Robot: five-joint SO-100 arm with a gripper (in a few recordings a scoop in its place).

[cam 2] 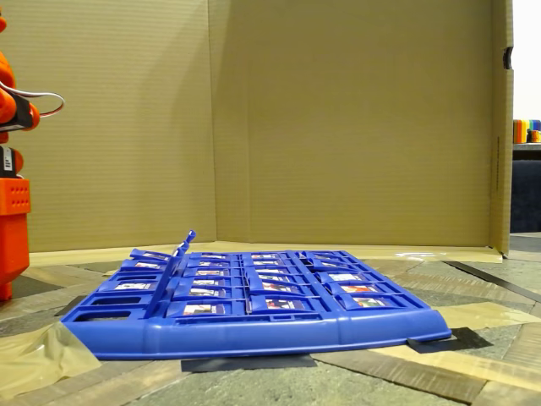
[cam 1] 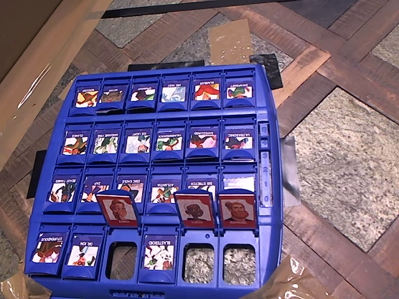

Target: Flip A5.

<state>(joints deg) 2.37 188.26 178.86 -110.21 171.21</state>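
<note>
We note a blue game board (cam 1: 268,93) lying flat on the counter (cam 1: 349,156), a cardboard wall (cam 2: 338,118) behind it in the fixed view. Most tiles lie flat, cartoon faces up. In the overhead view, three tiles stand raised in the bottom row, red portrait faces showing. The bearded-man tile (cam 1: 237,210) is the rightmost of these, at the board's lower right, just beside the "LUCIA" tile (cam 1: 194,210); the red-haired woman tile (cam 1: 118,208) stands further left. Its long axis runs up from the hinge, and the portrait faces the picture's bottom edge. At the left edge of the fixed view, the orange arm (cam 2: 12,194) stands well apart from the board. We cannot tell whether its hand is released or clenched.
</note>
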